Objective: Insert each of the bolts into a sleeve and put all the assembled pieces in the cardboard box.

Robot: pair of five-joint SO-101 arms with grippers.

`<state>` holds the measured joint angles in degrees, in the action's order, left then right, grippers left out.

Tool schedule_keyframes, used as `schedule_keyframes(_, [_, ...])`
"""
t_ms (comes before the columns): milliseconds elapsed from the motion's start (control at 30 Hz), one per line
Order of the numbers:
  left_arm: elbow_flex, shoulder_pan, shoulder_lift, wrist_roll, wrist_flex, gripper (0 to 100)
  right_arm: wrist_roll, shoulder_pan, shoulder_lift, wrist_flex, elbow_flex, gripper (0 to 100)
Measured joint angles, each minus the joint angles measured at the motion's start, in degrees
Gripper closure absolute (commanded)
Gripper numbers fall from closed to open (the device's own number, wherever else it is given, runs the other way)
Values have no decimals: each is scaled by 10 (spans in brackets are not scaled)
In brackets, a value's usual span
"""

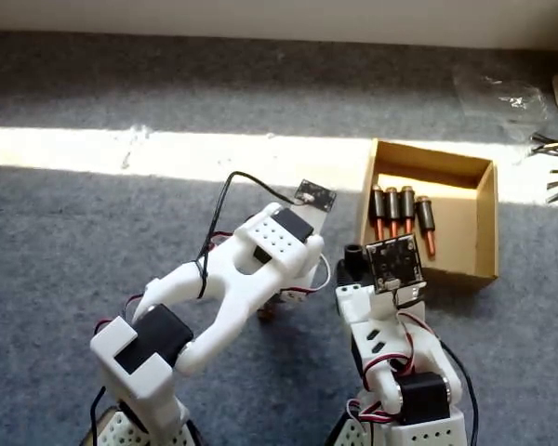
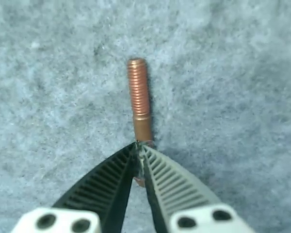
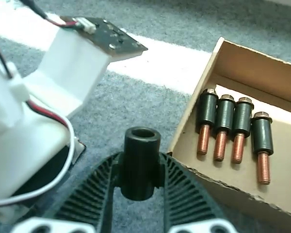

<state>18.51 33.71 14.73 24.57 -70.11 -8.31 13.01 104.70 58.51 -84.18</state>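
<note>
1. The grey carpet lies under everything, and a bright band of light crosses it behind your arms.
2. The cardboard box sits open-topped on the carpet, ahead of your right arm and a little to its right. Its far end reaches into the light band.
3. Your right gripper sits just outside the box's near-left corner, its ribbed fingers clamped on either side of a sleeve.
4. Your left gripper hangs over bare carpet to the left of the right one. Its fingers are pinched together at the tips above the bolt.
5. Four assembled pieces lie side by side in the box, each a black sleeve with a bolt head at the far end and copper thread sticking out at the near end.
6. The sleeve in your right gripper is a plain black tube – its open bore faces the wrist camera.
7. The bolt is copper-coloured, threaded along its far end and smooth nearer the fingers. It points straight out from the tips – it lies on the carpet.
</note>
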Motion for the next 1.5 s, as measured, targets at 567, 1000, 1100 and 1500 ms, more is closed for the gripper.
schedule_keyframes(567, [-4,-3,11,-3,4,949,0,0,0,0,0,995])
schedule_keyframes(1000, [-7,-4,15,-151,-31,995,0,0,0,0,0,995])
schedule_keyframes(1100, [-8,-10,16,-207,-47,995,0,0,0,0,0,995])
schedule_keyframes(1500, [-118,-148,17,-451,-198,995,0,0,0,0,0,995])
